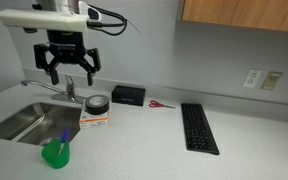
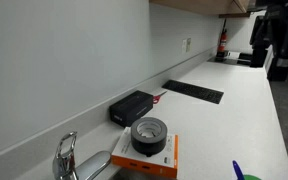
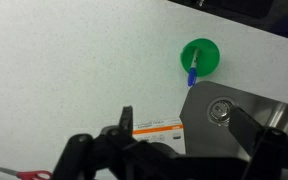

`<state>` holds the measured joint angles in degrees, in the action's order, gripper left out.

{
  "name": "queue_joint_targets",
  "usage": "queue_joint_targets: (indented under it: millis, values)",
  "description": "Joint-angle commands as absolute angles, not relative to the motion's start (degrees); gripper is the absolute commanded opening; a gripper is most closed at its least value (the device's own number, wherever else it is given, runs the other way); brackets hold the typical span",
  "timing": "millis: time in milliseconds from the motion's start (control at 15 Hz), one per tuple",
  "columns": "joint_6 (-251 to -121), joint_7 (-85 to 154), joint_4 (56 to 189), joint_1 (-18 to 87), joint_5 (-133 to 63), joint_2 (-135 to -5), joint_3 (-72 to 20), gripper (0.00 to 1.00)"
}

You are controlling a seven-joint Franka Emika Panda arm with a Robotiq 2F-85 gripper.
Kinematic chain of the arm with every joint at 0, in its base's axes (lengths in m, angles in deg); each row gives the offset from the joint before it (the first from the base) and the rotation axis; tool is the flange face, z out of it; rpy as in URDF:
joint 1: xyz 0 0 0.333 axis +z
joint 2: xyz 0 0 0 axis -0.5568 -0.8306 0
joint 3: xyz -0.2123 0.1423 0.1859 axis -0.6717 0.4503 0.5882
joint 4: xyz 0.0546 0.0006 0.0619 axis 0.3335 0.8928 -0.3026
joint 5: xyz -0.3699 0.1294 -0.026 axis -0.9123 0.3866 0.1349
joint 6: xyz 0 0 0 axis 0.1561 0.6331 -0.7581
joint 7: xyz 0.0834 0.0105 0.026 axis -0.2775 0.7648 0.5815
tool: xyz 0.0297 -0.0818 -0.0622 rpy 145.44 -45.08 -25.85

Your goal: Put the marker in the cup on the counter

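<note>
The green cup (image 1: 55, 154) stands on the pale counter (image 1: 154, 140) near its front edge, beside the steel sink (image 1: 29, 120). The blue marker (image 1: 64, 139) stands in the cup, leaning against its rim. In the wrist view the cup (image 3: 201, 54) shows from above with the marker (image 3: 192, 72) sticking out over its edge. In an exterior view only the marker tip (image 2: 237, 169) and a bit of the cup's rim show at the bottom edge. My gripper (image 1: 68, 72) hangs open and empty high above the sink and faucet; its fingers frame the wrist view (image 3: 184, 135).
A dark grey tape roll (image 1: 97, 102) lies on an orange-and-white box (image 1: 94, 119). A black box (image 1: 128, 94), red-handled scissors (image 1: 161, 104) and a black keyboard (image 1: 199, 127) lie along the counter. A faucet (image 1: 70, 90) stands behind the sink.
</note>
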<state>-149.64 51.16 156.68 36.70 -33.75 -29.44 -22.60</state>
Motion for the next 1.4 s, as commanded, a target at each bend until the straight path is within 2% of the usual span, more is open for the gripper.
queue_joint_targets:
  millis: [0,467,1200,1333]
  values:
    - [-149.56,51.13,156.59,36.74,-33.76,-29.53,-22.61,1.0]
    - [-150.28,50.81,156.81,36.81,-33.94,-30.24,-22.33,1.0]
    - [-165.29,47.72,168.51,38.16,-34.35,-37.44,-17.62,1.0]
    - [-163.8,48.96,167.43,37.89,-34.01,-38.17,-18.08,1.0]
